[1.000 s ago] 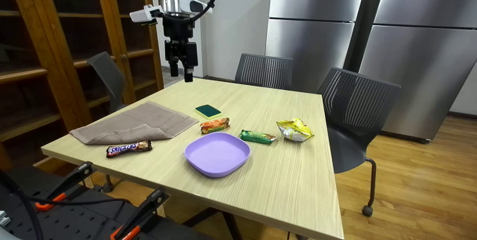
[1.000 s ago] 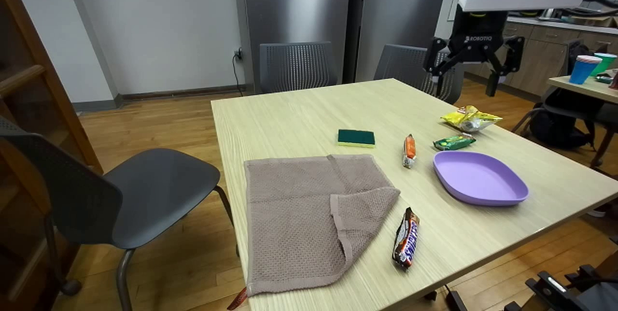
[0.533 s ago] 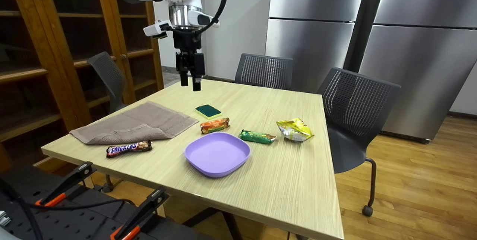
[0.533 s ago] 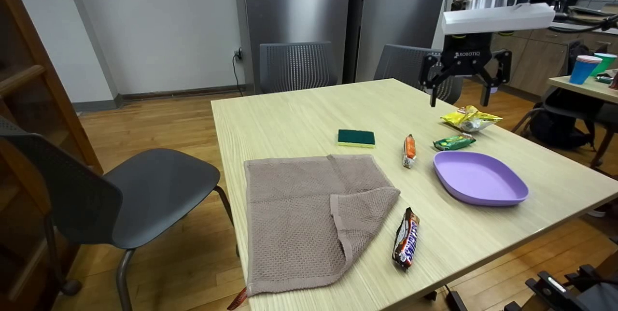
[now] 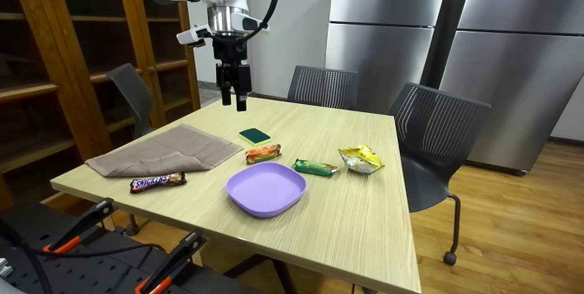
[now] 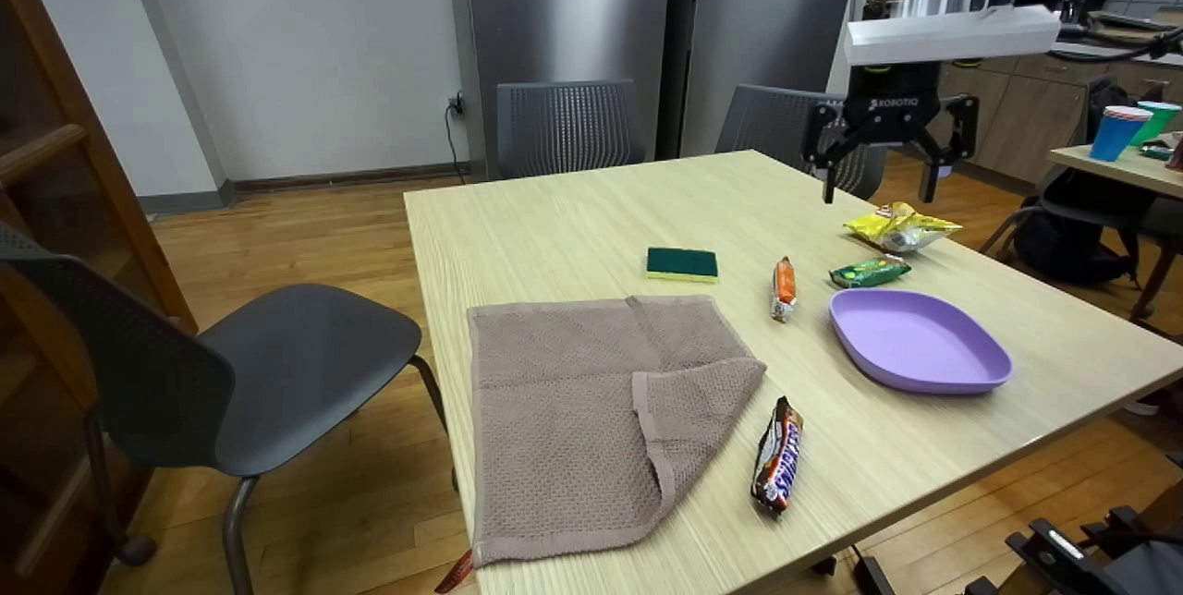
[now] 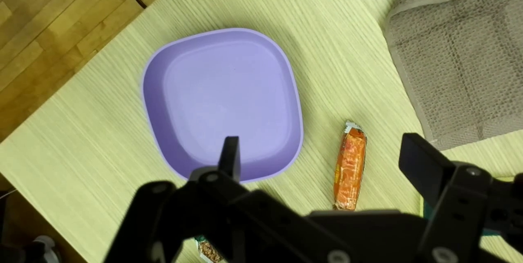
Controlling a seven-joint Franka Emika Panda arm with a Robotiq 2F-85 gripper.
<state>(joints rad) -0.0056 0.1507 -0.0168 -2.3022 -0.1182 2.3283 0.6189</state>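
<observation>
above tabletop [image 6: 564,230], gripper [image 6: 878,191] held well clear, jaws spread wide, nothing gripped. btwn jaws in wrist view, orange-wrapped snack bar [image 7: 350,167] seen lying flat below, nr purple plate [image 7: 226,99], apart from it. green-wrapped bar [image 5: 315,167] laid nr same plate; yellow snack bag [image 5: 361,159] placed nr green-wrapped bar. green-yellow sponge [image 6: 682,263] set nr taupe towel [image 6: 554,429], snickers bar [image 6: 778,456] set w/ gap by towel's folded corner.
</observation>
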